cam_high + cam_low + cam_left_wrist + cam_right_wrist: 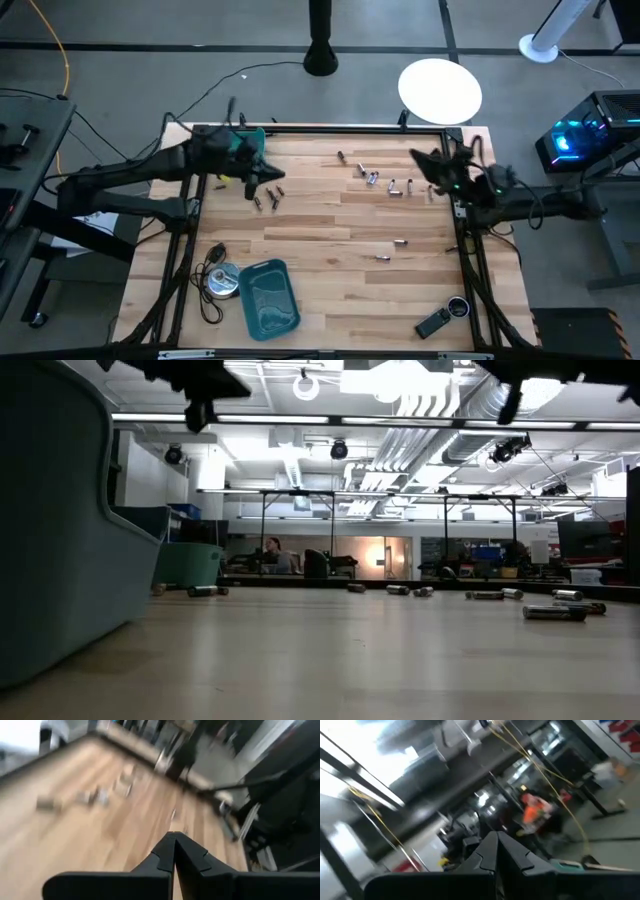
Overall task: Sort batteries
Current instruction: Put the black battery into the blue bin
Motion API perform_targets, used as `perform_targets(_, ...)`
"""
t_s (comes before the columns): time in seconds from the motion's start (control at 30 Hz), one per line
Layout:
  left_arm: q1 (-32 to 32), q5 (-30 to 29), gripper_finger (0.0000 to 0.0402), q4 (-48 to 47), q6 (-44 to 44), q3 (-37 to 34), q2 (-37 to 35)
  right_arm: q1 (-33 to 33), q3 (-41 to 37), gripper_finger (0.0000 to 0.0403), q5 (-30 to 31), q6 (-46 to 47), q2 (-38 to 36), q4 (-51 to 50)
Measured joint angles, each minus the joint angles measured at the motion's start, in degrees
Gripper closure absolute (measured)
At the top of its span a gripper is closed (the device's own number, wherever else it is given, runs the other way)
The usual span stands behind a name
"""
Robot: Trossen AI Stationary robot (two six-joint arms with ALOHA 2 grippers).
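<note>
Several small silvery batteries lie on their sides on the wooden table: a scattered group [385, 180] toward the far right, about four close to my left gripper, and two more [391, 249] mid-right. In the low view they show as a row [490, 595]. My left gripper [272, 178] hangs shut in the air just beyond the left four, by the far-left teal bin [250, 140]. Its shut fingertips [174, 837] point across the table at the blurred batteries [95, 797]. My right gripper [418, 158] is shut, raised near the far right edge, and tipped up at the room [496, 835].
A second teal bin [270, 297] lies near the front left, filling the low view's left side [60, 540]. Beside it sits a round silver disc with a black cable [222, 280]. A black gadget with a round lens [442, 318] lies front right. Bare wood fills the middle.
</note>
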Motion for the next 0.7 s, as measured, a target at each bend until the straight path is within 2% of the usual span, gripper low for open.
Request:
perform_targets(0.1,0.0,-0.3,0.0401,-7.1,-7.1,-0.9,2.7,-0.7,5.4,0.0402,-0.1,-2.7,6.0,-5.7)
perform_targets(0.2,-0.6,-1.9,0.0388,-17.1,-10.9,-1.4,5.1,-2.6,10.8,0.0402,0.0,-3.0,9.1,-17.5)
perform_targets(0.33,-3.5,-11.9,0.0351,-29.8,-15.5,-2.1,8.0,-5.8,17.3,0.0402,0.0,-0.9,11.6,-37.3)
perform_targets(0.4,-4.6,-16.3,0.0327,-31.4,-19.7,-2.8,9.0,-7.4,19.5,0.0402,0.0,1.0,12.3,-44.1)
perform_targets(0.5,-5.5,-18.2,0.0290,-30.0,-28.7,-5.5,10.6,-9.3,21.5,0.0402,-0.3,1.9,13.0,-50.4)
perform_targets(0.6,-6.4,-18.4,0.0256,-28.1,-36.7,-7.6,12.8,-10.4,22.0,0.0402,-1.3,1.6,13.0,-51.9)
perform_targets(0.7,-6.9,-21.0,0.0233,-28.0,-43.9,-9.3,15.5,-10.9,22.1,0.0402,-1.7,1.4,13.0,-51.9)
